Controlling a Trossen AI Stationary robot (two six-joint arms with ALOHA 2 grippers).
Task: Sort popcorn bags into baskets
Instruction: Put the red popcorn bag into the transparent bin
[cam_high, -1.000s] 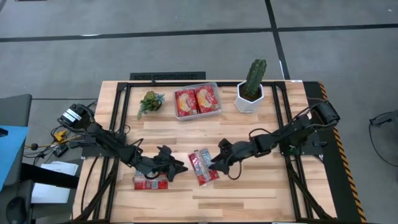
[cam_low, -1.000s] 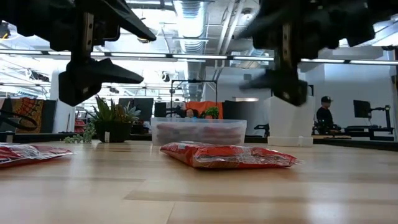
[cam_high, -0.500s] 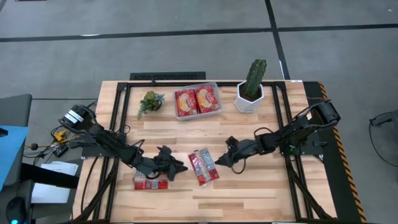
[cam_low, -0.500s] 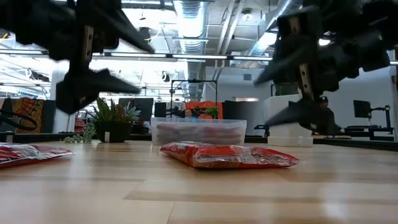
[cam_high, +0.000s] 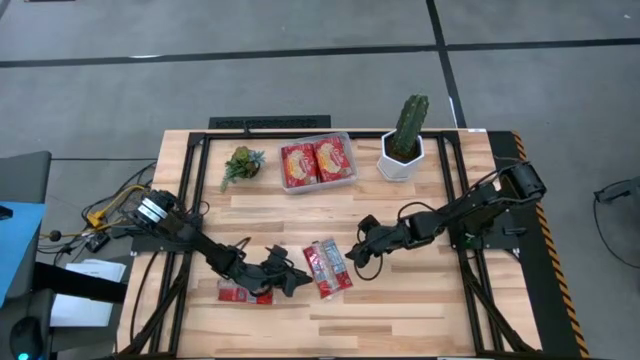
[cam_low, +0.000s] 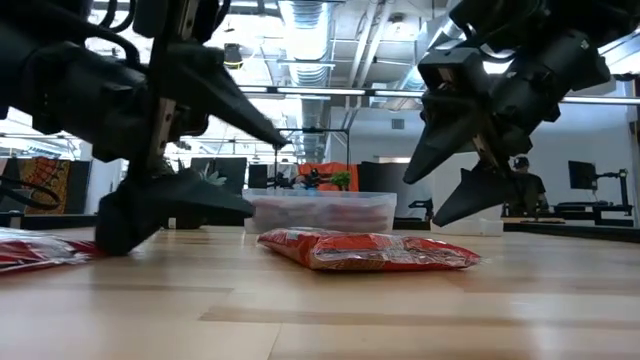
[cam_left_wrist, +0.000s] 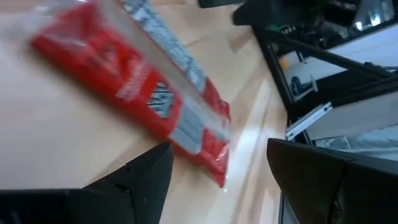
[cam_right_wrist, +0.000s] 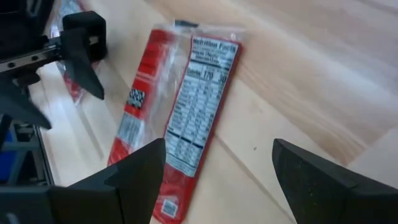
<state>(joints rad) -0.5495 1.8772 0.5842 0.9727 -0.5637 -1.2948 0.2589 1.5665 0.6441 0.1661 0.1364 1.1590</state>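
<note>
Jaws: both grippers' jaws are standing spread wide and are gripping nothing.

High view, left gripper (cam_high: 290, 280): it is reaching low over the front of the bench (cam_high: 400, 300), between a red packet (cam_high: 238, 293) lying partly under the arm and the middle packet (cam_high: 327, 267).
High view, right gripper (cam_high: 354, 254): it is hovering just beside the far right edge of the middle packet, which is lying flat and slightly tilted on the wood.
High view, clear tub (cam_high: 318, 161): it is sitting at the back of the bench, holding 2 red packets (cam_high: 316, 160) side by side, between a small green plant (cam_high: 242, 163) and a cactus in a white pot (cam_high: 403, 142).

Low view, middle packet (cam_low: 365, 249): it is lying flat on the bench in front of the tub (cam_low: 319, 211); the 2 sets of jaws are hanging open on either side of it, with another packet (cam_low: 40, 247) showing at the edge.

Left wrist view, packet (cam_left_wrist: 146, 93): it is lying just ahead of the open dark fingers (cam_left_wrist: 140, 177), not touching them.

Right wrist view, packet (cam_right_wrist: 180, 115): it is lying label side up ahead of the spread fingers (cam_right_wrist: 140, 171), with the other arm's gripper (cam_right_wrist: 78, 53) beyond it.
</note>
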